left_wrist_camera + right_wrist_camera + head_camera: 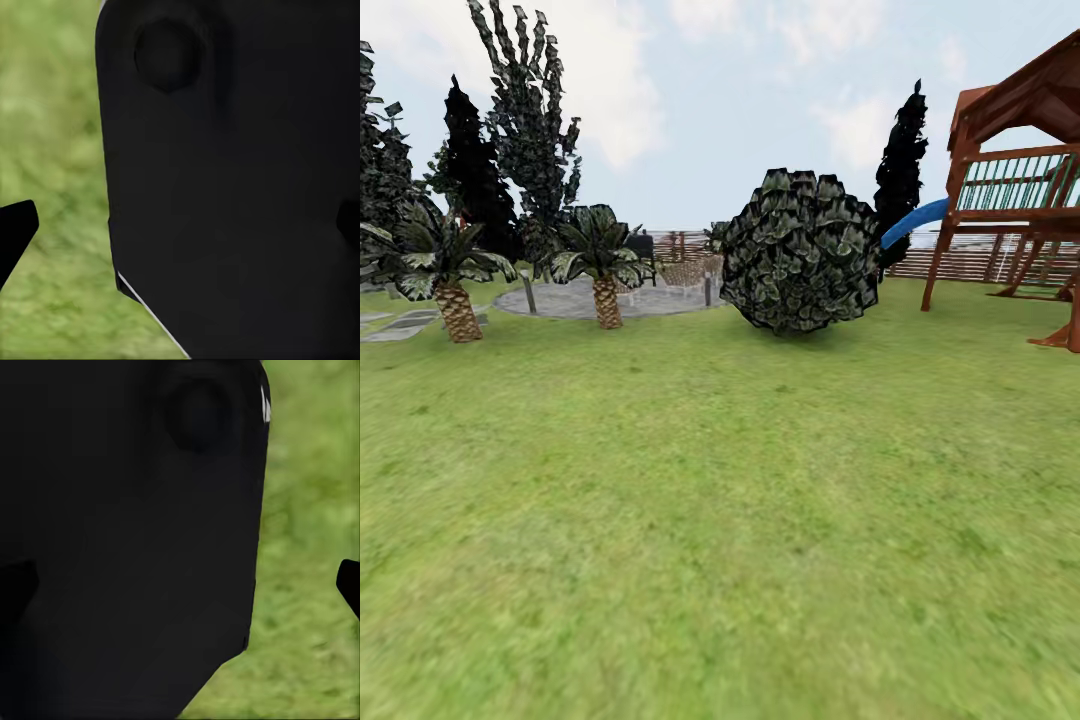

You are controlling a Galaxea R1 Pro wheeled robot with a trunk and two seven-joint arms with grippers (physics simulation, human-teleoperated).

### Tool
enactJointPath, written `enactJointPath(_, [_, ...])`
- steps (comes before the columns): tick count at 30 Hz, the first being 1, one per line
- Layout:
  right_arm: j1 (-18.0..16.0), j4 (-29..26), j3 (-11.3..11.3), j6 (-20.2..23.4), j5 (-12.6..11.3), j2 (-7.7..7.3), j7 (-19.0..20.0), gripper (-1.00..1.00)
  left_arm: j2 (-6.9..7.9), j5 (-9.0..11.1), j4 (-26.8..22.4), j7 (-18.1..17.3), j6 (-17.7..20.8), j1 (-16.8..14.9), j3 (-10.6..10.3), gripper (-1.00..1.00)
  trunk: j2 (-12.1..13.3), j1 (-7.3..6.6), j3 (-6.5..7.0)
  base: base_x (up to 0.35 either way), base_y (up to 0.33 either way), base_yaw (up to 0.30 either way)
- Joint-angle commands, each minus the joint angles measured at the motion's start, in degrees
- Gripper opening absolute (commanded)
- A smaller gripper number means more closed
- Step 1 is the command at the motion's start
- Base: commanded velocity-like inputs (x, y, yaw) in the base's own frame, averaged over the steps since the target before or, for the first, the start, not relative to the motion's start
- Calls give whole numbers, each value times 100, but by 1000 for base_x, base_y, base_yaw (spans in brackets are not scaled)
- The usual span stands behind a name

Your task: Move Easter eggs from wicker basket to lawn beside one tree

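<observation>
Head view looks out over a wide lawn [720,520] with no eggs and no basket on it; I judge the robot is on its way, searching the garden for the basket. To do this step well, I would turn the base slowly and sweep the camera across the grass until the basket comes into frame, then drive up square to it. It would also pay to note where a thick pale trunk stands, since all three eggs must end up beside one such tree; none of that kind is clear from here.

Each wrist view has a large black body close to the lens, with blurred grass beside it. A dark tip juts in at the edge of the left wrist view [15,229] and another at the edge of the right wrist view [349,583]. I cannot tell whether either claw is apart or together.

The grass is short, mottled green and looks flat, so rolling across it should be easy. Far across it a round dark bush [800,250] sits near the middle, two short palms [600,265] stand to the left beside a grey paved circle [560,298], tall dark trees [475,160] rise behind them, and a wooden play tower [1020,180] with a blue slide [912,222] stands at the right. A slatted fence [960,258] closes the back.
</observation>
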Motion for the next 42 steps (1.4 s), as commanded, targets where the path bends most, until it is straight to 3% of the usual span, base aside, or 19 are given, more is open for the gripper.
enactJointPath(1, [-1, 0, 0, 0, 0, 0, 0, 100, 0, 0, 0, 0, 0, -1, 0, 100, -2, 0, -3, 0, 0, 0])
enactJointPath(8, [-231, -112, -11, -74, -22, -6, 10, 100, -101, 12, -226, -26, -123, 52, -2, 100, -2, 0, -3, 0, 0, 0])
enactJointPath(16, [-495, -285, 18, -330, 9, 18, 27, 100, -81, 17, -482, -27, -132, 63, 1, 100, -2, 0, -3, 0, 0, 0])
enactJointPath(17, [-502, -284, 18, -1239, 9, 18, 26, 100, -82, 17, -527, -26, -132, 63, 0, 100, -2, 0, -3, 0, 0, 0])
enactJointPath(32, [-503, -282, 18, -1230, -16, 26, 32, 100, -88, 17, -527, -26, -132, 63, 0, 100, -2, 0, -4, 0, 0, 1])
enactJointPath(42, [-503, -281, 18, -1239, 9, 44, 28, 100, -88, 17, -527, -26, -132, 63, 0, 100, -2, 0, -64, 0, 0, 161])
